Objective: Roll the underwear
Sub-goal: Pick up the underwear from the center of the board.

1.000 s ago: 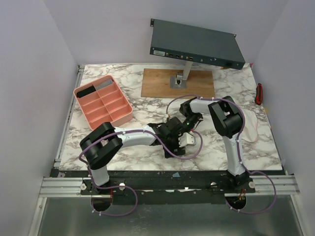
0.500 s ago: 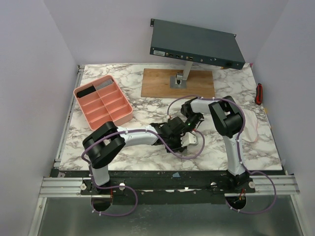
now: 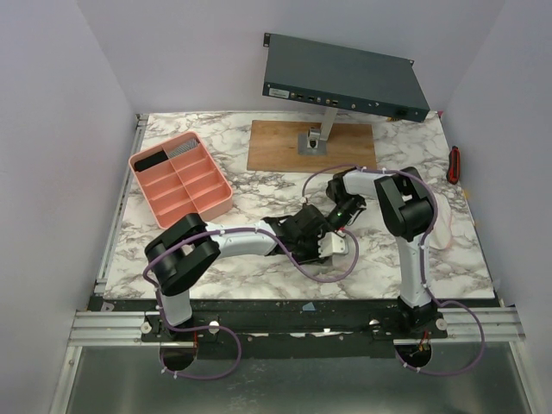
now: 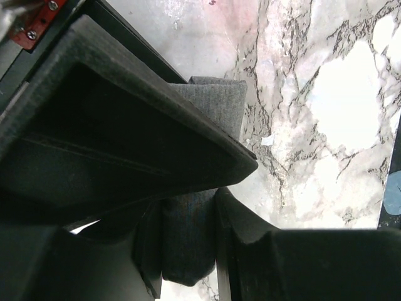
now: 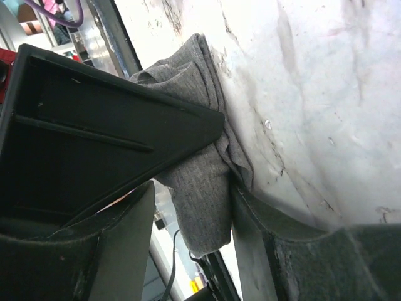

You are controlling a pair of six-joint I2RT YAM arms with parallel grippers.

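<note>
The underwear [image 3: 337, 247] is a small grey fabric roll lying on the marble table just right of centre. In the top view both grippers meet over it. My left gripper [image 3: 316, 235] comes in from the left, and in its wrist view the grey roll [image 4: 216, 106] sits pinched between both fingers [image 4: 188, 235]. My right gripper [image 3: 340, 222] reaches in from the far right. In its wrist view the roll [image 5: 200, 182] rests against one finger [image 5: 257, 232], with a clear gap to the other, so my right gripper [image 5: 188, 241] is open.
A pink compartment tray [image 3: 179, 177] stands at the left. A wooden board [image 3: 285, 148] at the back carries a stand with a dark flat device [image 3: 345, 78]. A red-handled tool [image 3: 454, 164] and a pale cloth [image 3: 445, 220] lie by the right edge.
My left gripper has shut on the underwear roll. My right gripper has opened, letting go of the roll, and its arm has shifted slightly back to the right.
</note>
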